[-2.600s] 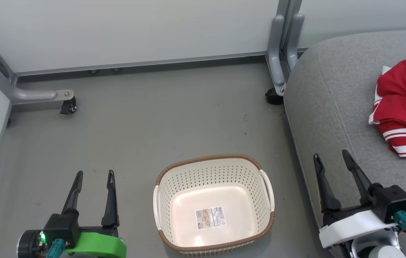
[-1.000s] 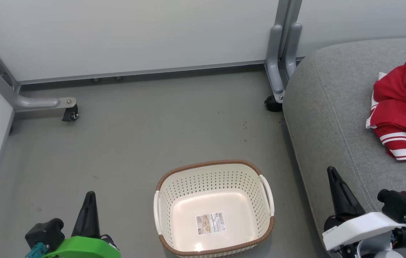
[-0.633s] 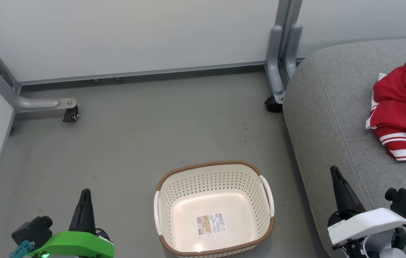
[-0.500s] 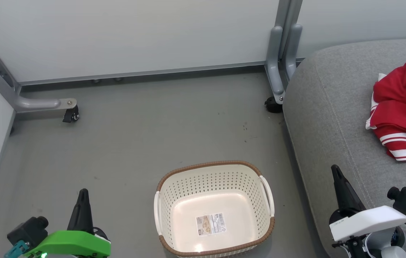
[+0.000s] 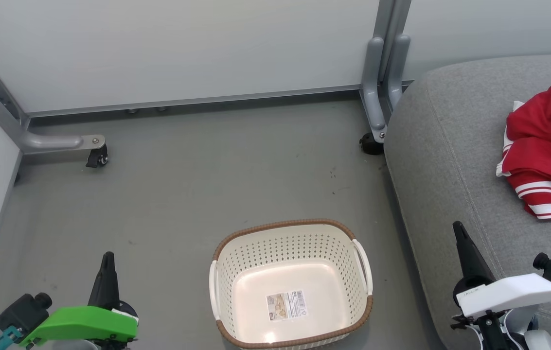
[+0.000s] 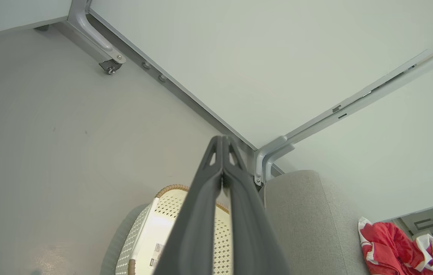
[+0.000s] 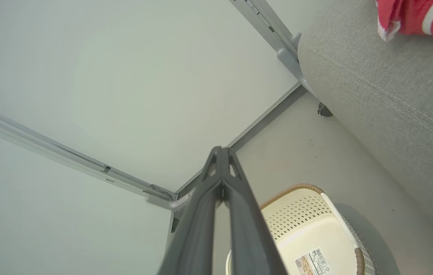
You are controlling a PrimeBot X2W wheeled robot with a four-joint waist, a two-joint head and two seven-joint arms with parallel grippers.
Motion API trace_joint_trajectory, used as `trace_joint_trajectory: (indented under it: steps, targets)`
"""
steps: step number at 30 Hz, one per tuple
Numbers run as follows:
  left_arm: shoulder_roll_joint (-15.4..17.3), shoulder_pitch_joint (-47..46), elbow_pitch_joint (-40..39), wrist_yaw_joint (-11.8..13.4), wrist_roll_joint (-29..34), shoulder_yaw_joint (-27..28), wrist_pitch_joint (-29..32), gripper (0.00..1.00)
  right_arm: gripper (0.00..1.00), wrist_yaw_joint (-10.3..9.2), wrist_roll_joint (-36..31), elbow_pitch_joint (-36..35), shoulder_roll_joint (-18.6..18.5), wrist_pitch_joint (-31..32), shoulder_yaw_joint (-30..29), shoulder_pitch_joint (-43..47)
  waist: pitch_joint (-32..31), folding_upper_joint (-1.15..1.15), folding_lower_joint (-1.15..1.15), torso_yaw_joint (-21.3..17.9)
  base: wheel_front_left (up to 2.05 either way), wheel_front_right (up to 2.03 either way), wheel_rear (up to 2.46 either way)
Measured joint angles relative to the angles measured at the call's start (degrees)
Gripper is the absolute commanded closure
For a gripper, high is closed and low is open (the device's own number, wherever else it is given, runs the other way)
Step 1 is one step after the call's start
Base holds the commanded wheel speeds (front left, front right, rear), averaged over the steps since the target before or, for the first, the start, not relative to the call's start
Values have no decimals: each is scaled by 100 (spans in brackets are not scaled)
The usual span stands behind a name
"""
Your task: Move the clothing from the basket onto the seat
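The cream perforated basket (image 5: 282, 224) stands on the grey floor (image 5: 183, 194) with nothing in it but a barcode sticker (image 5: 286, 306) on its bottom. Open floor runs from its brown rim back to the pale partition panel (image 5: 183, 48) and leftward to the side panel. On its right, a narrow strip of floor separates the handle from the rounded front edge of the grey seat (image 5: 450, 160). The red clothing (image 5: 545, 155) with white stripe trim lies bunched on the seat, beyond the stitched seam and well apart from the basket. Two black casters carry the partition's grey frame, one (image 5: 96, 159) at the far left and one (image 5: 369, 144) just beside the seat's rear corner. The left gripper (image 5: 108, 257) hangs over bare floor to the left of the basket, its fingers (image 6: 205, 198) pressed together on nothing. The right gripper (image 5: 460, 233) sits over the seat's front edge, its jaws likewise closed and empty. The sticker's print and the small dark lettering on the right gripper's white housing (image 5: 508, 294) are too small to read.
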Motion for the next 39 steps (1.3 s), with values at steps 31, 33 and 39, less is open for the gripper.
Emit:
trace_joint_trajectory:
  steps: [31, 33, 39]
  targets:
    - [-76, -232, 27, -186, -1909, 322, 501, 100, 100, -1, 1984, 391, -22, 283, -190, -315, -58, 0, 0, 13, 0, 0, 0]
    - [-80, -247, 30, -209, -1998, 343, 526, 100, 100, -1, 2086, 411, -22, 301, -200, -339, -61, 0, 0, 14, 0, 0, 0]
    - [-96, -294, 35, -229, -2313, 393, 602, 100, 100, -1, 2399, 480, -22, 352, -236, -359, -72, 0, 0, 16, 0, 0, 0]
